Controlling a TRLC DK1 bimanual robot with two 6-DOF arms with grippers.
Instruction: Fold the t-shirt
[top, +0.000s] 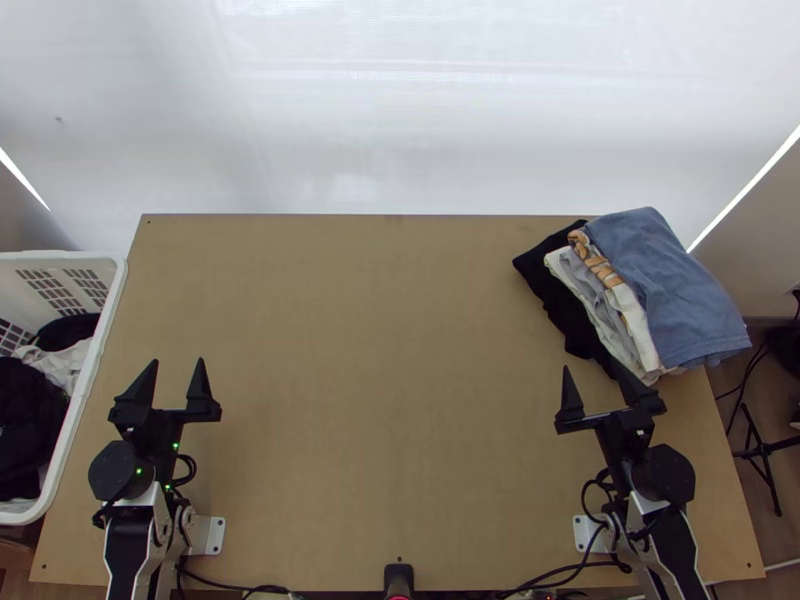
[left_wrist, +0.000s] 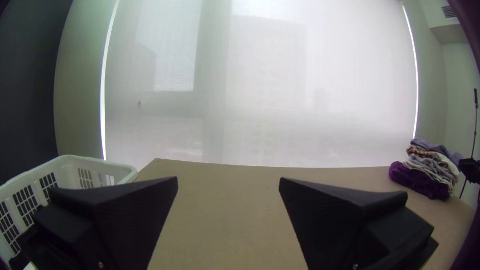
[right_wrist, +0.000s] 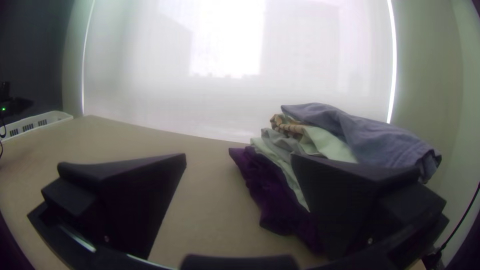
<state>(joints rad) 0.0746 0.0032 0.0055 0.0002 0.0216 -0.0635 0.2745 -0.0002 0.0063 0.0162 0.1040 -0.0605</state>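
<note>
Beyond my tabletop (top: 380, 350) I see a pale, translucent blind (top: 400, 130), daylight glowing through it and edging both sides in bright strips (right_wrist: 393, 75); walls (left_wrist: 80, 100) flank it, brown floor (top: 780, 525) lies rightward.

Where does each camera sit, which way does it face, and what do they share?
Top view: high over the table's near edge, facing steeply down; left gripper and right gripper show.
Left wrist view: on that wrist, facing the white screen; its own fingers show.
Right wrist view: likewise, with its own.
All share table, clothes pile, white basket.
</note>
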